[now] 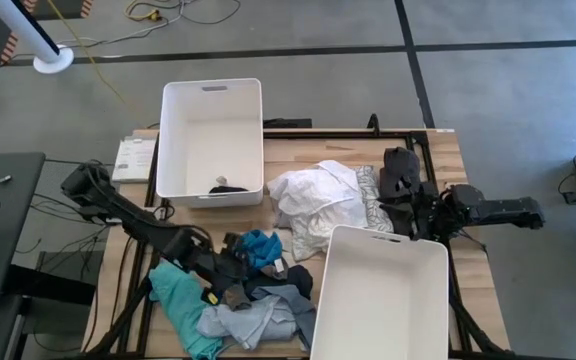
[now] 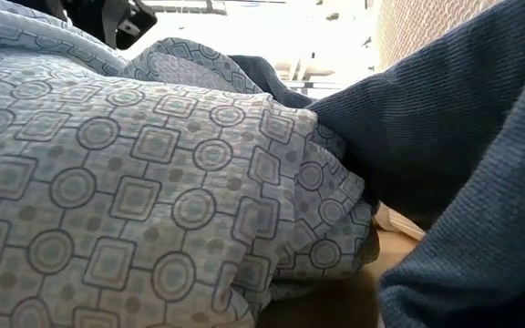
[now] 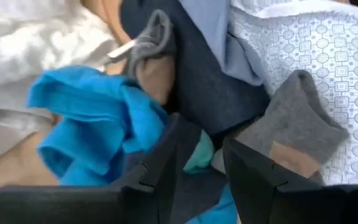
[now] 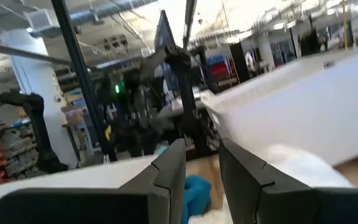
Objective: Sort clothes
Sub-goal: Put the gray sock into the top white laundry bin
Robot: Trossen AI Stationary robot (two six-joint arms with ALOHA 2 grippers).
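Left gripper [image 1: 230,268] is just above the clothes [image 1: 248,285] heaped at the table's [image 1: 298,150] near left, fingers slightly apart with nothing between them. Right gripper [image 1: 400,205] hangs by the white garment [image 1: 313,200], fingers slightly apart, holding nothing.

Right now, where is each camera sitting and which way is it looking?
High view: above the table, looking down at a slant; both arms show, left gripper just above the clothes pile, right gripper by the near bin.
Low view: at tabletop height, buried against the patterned garment; no arm shows.
Left wrist view: looks past its own fingers into the pile.
Right wrist view: looks past its own fingers across the table.
Shared: high and left wrist views both show the bright blue garment.
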